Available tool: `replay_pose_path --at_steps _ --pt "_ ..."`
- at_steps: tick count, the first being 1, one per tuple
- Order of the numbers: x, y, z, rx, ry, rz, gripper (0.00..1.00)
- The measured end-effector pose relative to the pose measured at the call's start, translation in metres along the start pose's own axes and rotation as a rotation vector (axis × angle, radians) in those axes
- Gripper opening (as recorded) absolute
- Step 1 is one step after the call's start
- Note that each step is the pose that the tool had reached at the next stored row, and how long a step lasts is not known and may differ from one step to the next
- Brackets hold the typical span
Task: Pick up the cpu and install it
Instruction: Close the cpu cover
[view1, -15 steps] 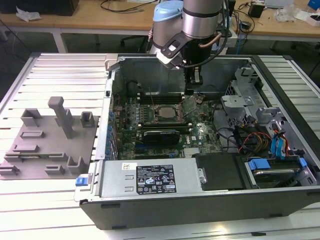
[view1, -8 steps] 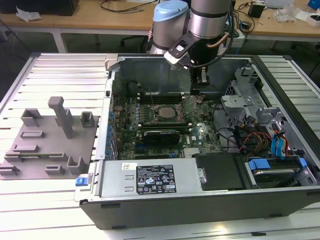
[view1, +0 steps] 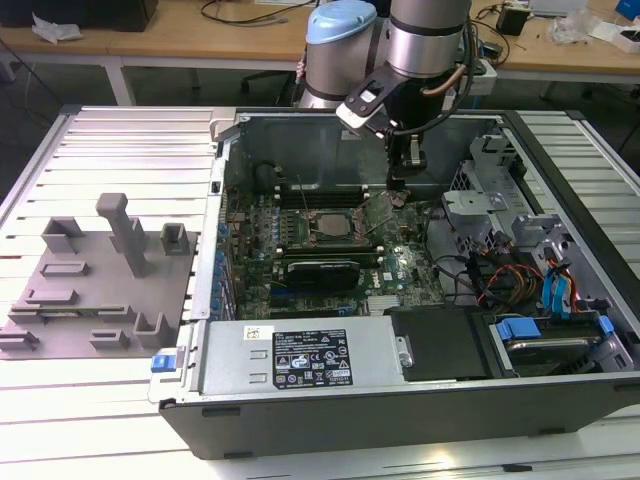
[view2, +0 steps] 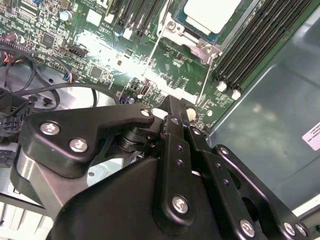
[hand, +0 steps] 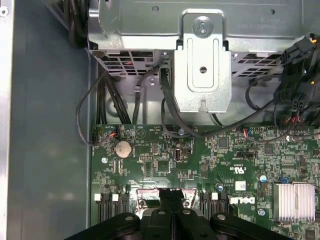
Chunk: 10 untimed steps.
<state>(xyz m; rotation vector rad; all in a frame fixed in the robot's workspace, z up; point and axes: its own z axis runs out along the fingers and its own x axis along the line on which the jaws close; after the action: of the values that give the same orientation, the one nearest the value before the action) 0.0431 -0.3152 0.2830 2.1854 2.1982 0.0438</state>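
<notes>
One Hand Low Over the Green Board, Chip in Its Square Seat

One big computer case (view1: 300, 370) lies open on the worktop (view1: 120, 130). The robot arm (view1: 425, 40) reaches down into it. Its hand (view1: 398, 190) hangs low over the green board (view1: 400, 265). It is just beside the dark square socket frame (view1: 330, 222), toward the exterior view's right.

In the second wrist view the hand (view2: 175, 109) looks narrow. The two black fingers (view2: 172, 150) come together at their tips, and nothing is held between them. The cpu (view2: 207, 12) lies flat inside the metal frame on the board, its top bright and silver-white. Long black slots (view2: 250, 42) run right next to it. The hand is near the cpu but not touching it.

In the first wrist view the fingertips (hand: 165, 196) sit over the board, near a round silver battery (hand: 123, 147).

A long black card (view1: 320, 272) stands on the board close to the socket frame. Out on the worktop, toward the exterior view's left, lies a grey plate (view1: 95, 290) with little blocks and posts sticking up.
</notes>
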Motion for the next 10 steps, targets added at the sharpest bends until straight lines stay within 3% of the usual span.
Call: replay_pose_path --at_steps 7,10 --pt "0.0 0.0091 0.0048 0.004 0.0001 0.0 0.11" --pt "0.0 0.0162 0.0123 0.0087 0.0001 0.0 0.11"
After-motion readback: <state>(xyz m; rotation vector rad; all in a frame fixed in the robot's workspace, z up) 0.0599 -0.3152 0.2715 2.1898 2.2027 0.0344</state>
